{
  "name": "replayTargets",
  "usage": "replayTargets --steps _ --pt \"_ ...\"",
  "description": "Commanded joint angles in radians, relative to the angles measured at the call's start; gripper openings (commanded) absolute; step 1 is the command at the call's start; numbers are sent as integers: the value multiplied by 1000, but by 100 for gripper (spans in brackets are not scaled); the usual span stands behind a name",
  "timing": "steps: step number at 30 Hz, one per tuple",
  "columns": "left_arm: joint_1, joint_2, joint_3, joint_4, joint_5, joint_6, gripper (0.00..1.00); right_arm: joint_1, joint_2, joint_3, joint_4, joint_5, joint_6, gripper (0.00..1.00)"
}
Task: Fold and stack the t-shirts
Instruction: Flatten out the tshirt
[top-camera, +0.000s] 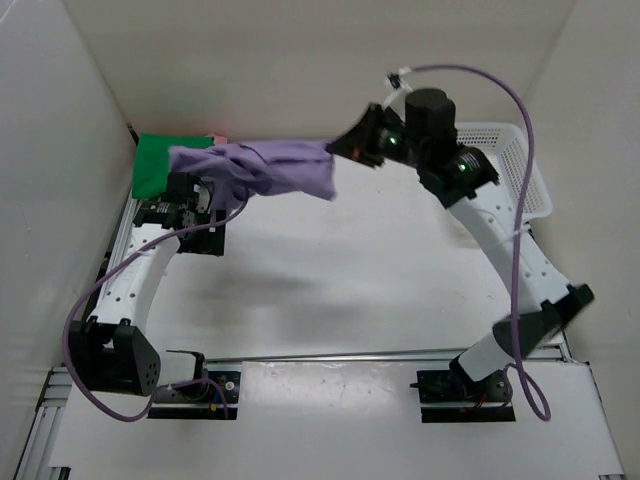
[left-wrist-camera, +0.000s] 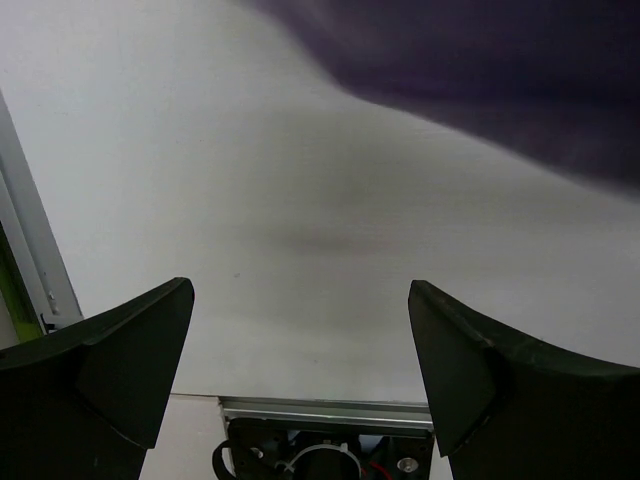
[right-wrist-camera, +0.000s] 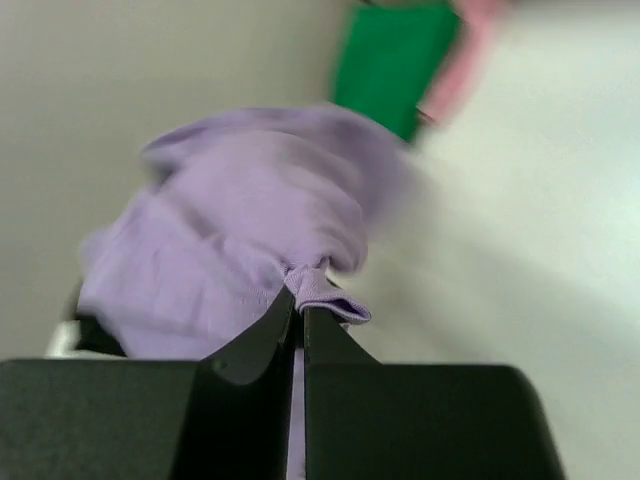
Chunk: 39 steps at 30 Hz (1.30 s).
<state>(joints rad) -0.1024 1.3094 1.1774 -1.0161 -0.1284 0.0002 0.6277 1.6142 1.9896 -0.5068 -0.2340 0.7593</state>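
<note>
The light purple t-shirt (top-camera: 265, 170) hangs bunched above the far-left desk (top-camera: 330, 290), long axis left-right. Its right end is pinched in the right hand (top-camera: 342, 150), jaws closed on a fold. The loose left end droops just over the left hand (top-camera: 188, 195), which is spread wide and empty, so it is nearer for a second grab. The green t-shirt (top-camera: 158, 165) lies far left with the pink t-shirt (right-wrist-camera: 470, 40) beside it. The white basket (top-camera: 525, 170) sits far right, contents mostly hidden.

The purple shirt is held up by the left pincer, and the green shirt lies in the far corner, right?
No, the right pincer is pinching the purple shirt, as the right wrist view shows. The left pincer is wide open and empty. The green shirt does lie in the far corner.
</note>
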Motion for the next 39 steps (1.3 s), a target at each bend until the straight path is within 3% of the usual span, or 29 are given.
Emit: replayTargets --steps 1,2,3,6,8,14,18,21,27,31,35,39 --pt "1 -65 33 8 -10 0 100 -77 -132 -330 -39 30 30 0" --pt "1 -65 24 8 -20 0 100 -100 -208 -517 -18 30 66 0" --pt "1 -65 24 8 -20 0 100 -100 -239 -600 22 19 81 0" --pt "1 -65 -1 30 -46 0 100 -86 -278 -830 37 28 94 4" --pt "1 -24 -1 30 -57 0 100 -62 -254 -903 37 28 103 12" --pt "-37 96 10 13 -4 0 100 -72 -140 -1020 36 85 121 25" --pt "-132 143 19 4 90 0 100 -82 -114 -1020 -13 149 94 36" --pt "-199 191 19 4 142 0 100 -82 -114 -997 -53 173 69 36" --pt "-261 295 77 97 171 0 100 -91 -73 -999 -53 199 69 25" --pt "-280 390 198 106 219 0 100 -114 -19 -980 -62 199 69 0" --pt "-315 473 335 119 268 0 100 -125 -92 -924 -62 170 34 0" --pt "-338 563 395 157 257 0 100 -74 -296 -842 -42 150 -38 0"
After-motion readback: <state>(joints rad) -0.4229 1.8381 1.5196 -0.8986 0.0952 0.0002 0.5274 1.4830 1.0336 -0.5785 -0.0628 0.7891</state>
